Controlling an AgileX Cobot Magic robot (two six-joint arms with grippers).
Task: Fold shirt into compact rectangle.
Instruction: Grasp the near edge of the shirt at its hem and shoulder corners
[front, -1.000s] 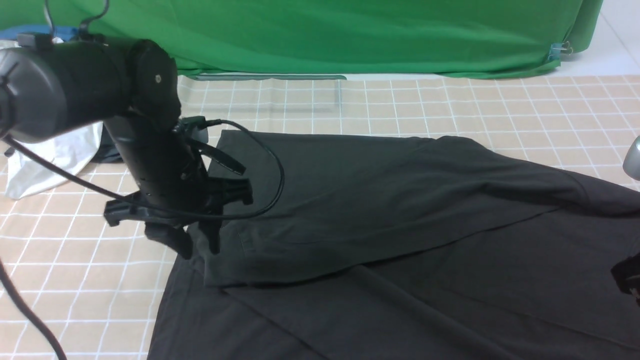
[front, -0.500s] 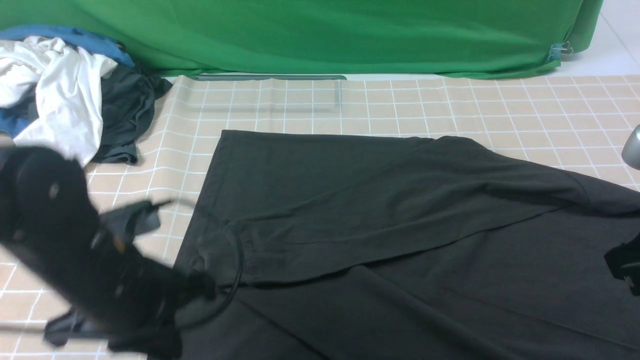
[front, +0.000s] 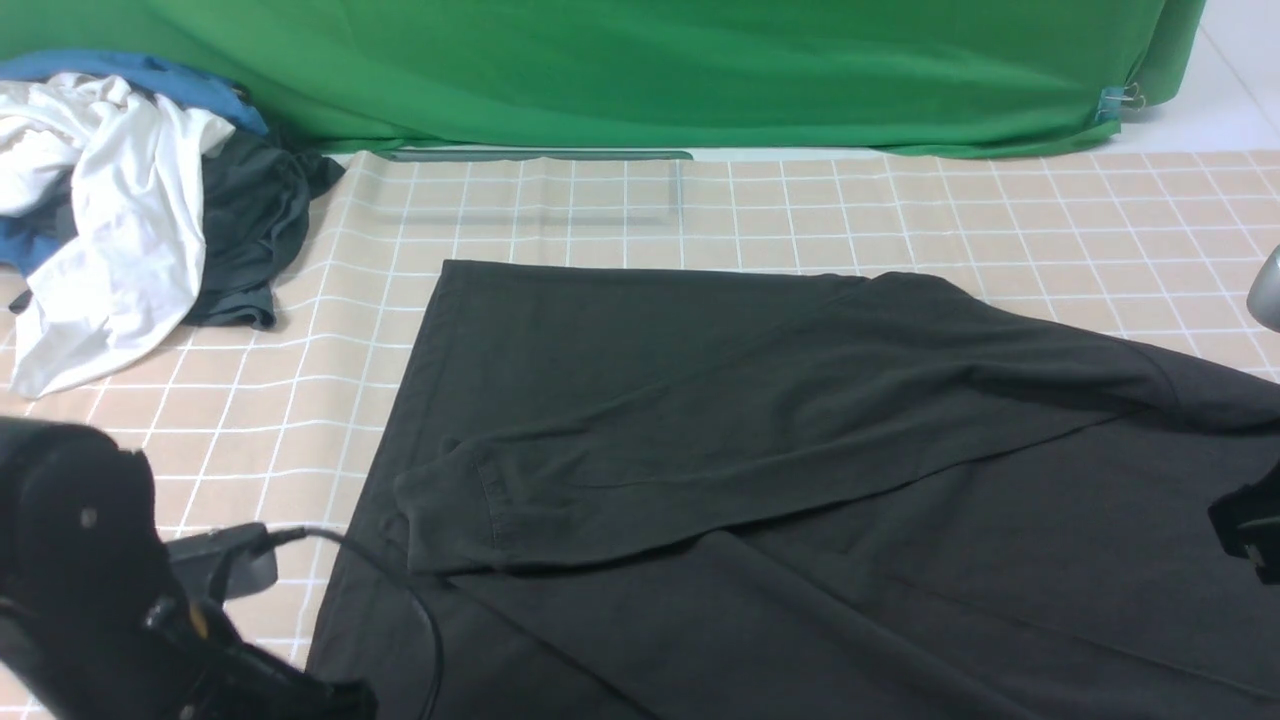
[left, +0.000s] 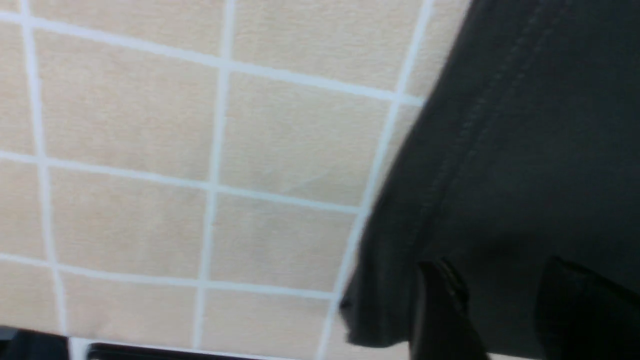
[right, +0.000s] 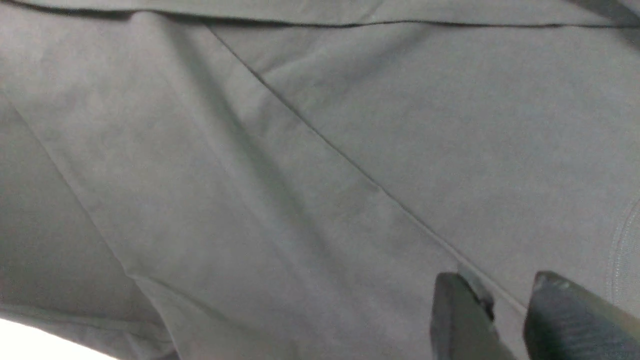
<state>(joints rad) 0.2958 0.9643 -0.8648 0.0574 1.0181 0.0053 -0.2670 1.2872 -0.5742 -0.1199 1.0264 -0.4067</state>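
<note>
One shirt (front: 800, 400) lying partly folded on tablecloth (front: 900, 210).

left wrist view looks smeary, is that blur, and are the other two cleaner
Left wrist view: soft throughout, grid lines on the cloth and hem stitching on the shirt smeared. Front view: sharp on the shirt, but the left arm looks soft. Right wrist view: fairly crisp folds, shirt washed to grey, fingers out of focus, a blown-out white patch in one corner.

Open checked mat (front: 900, 210) beyond the shirt (front: 700, 400), clothes pile (front: 120, 220) crowding far-left corner, green backdrop (front: 650, 70) walling the rear
</note>
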